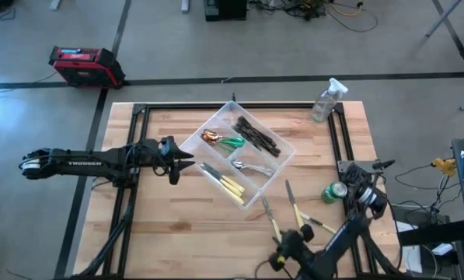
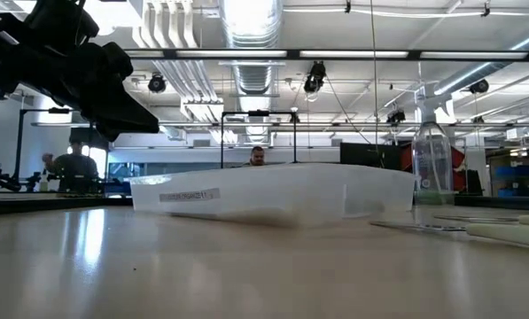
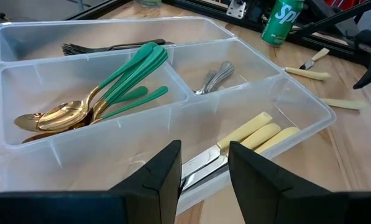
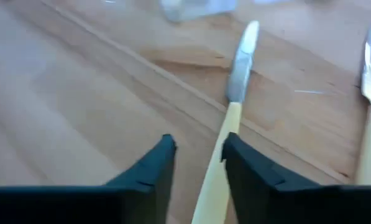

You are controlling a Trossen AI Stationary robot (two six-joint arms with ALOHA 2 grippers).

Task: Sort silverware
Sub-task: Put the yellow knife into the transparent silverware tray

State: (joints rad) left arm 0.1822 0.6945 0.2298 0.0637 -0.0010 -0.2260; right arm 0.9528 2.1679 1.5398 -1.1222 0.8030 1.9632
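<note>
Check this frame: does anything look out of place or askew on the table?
The clear tray sits turned at a diagonal to the table edges. Three cream-handled knives lie loose on the wood outside it, near the right gripper, while others already lie in a tray compartment. A green can stands beside them.

high view: overhead, straight down, far — covers the whole table (image 1: 177, 225), both arms and floor around it. low view: at tabletop level, looking across into the room, close behind the clear tray (image 2: 273, 193). left wrist view: angled down into that tray (image 3: 173, 53) at close range — shares it with high and low views. right wrist view: very near the wood, on a cream-handled knife (image 4: 225, 134), also seen from above (image 1: 272, 222)
</note>
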